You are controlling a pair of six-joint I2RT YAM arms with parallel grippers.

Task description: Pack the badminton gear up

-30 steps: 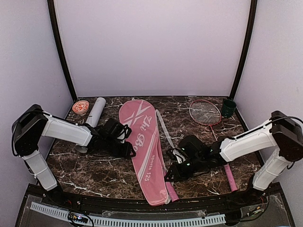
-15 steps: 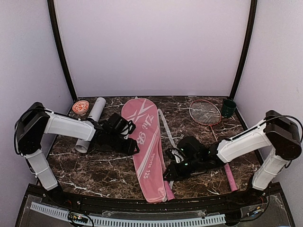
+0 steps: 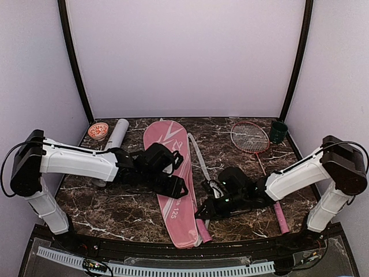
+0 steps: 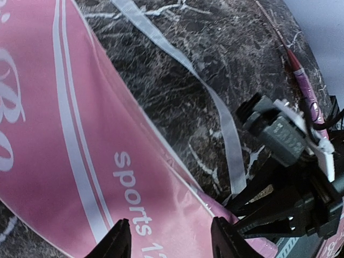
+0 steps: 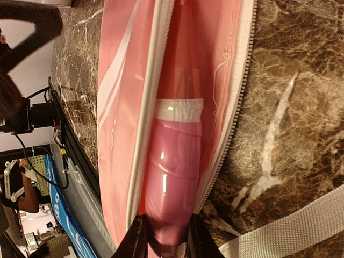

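The long pink bag (image 3: 170, 173) lies lengthwise mid-table, its zip open along the near right edge. A racket's pink handle (image 5: 177, 161) sticks out of that opening, with its head hidden inside. My right gripper (image 3: 203, 212) (image 5: 166, 236) is shut on the handle just outside the bag (image 5: 121, 80). Over the bag's narrow lower half (image 4: 80, 140) my left gripper (image 3: 177, 188) (image 4: 171, 242) hangs open, nothing between its fingers. A second red-framed racket (image 3: 250, 137) lies at the right, its pink handle (image 3: 279, 216) toward the front. The white tube (image 3: 117, 136) lies at the back left.
A small dark green cup (image 3: 278, 131) stands at the back right corner. A round red-and-white object (image 3: 98, 130) sits beside the tube. The bag's grey strap (image 3: 198, 158) (image 4: 215, 102) trails across the marble between the arms. Walls close in on three sides.
My left gripper opened and moved right and toward the front, from the bag's left edge to over its narrow half. The bag shifted slightly. My right gripper edged left with the handle.
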